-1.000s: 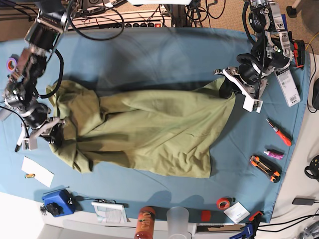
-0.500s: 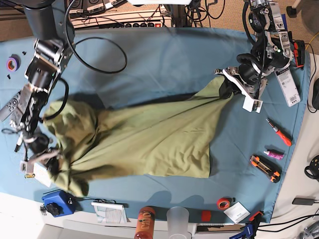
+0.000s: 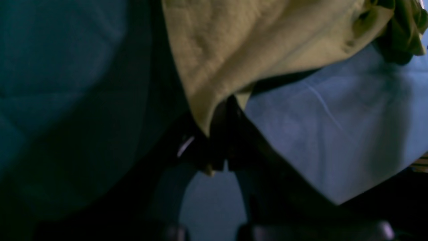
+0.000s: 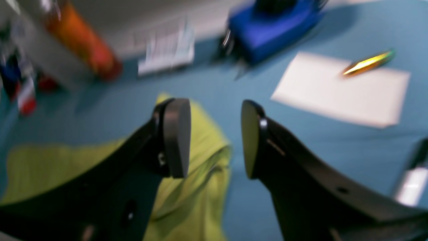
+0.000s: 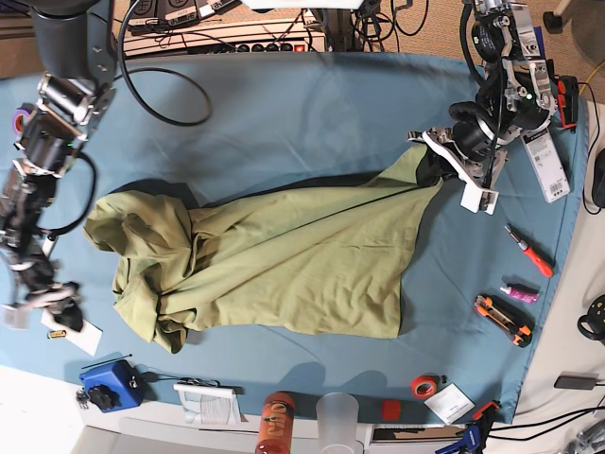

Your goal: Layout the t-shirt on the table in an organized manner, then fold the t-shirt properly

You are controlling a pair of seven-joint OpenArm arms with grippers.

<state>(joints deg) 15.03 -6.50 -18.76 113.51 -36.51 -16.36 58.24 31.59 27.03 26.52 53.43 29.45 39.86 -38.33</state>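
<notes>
The olive t-shirt (image 5: 284,265) lies crumpled and stretched across the teal table (image 5: 284,104), bunched at its left end. My left gripper (image 5: 430,163) is shut on the shirt's right corner and holds it slightly raised. The left wrist view shows the fabric (image 3: 250,50) pinched at the dark fingertips (image 3: 219,134). My right gripper (image 5: 43,301) is open and empty, off the shirt's left end near the table's front-left edge. In the right wrist view its pads (image 4: 175,137) stand apart above a shirt fold (image 4: 194,187).
A white paper (image 5: 71,333) and a blue device (image 5: 106,385) lie near my right gripper. An orange bottle (image 5: 276,424) and a plastic cup (image 5: 338,416) stand at the front edge. A red screwdriver (image 5: 531,253), a utility knife (image 5: 504,320) and an orange tape roll (image 5: 424,385) lie at the right.
My right gripper has let go of the shirt's left end and moved left, off the fabric. That end has dropped onto the table. My left gripper has not moved.
</notes>
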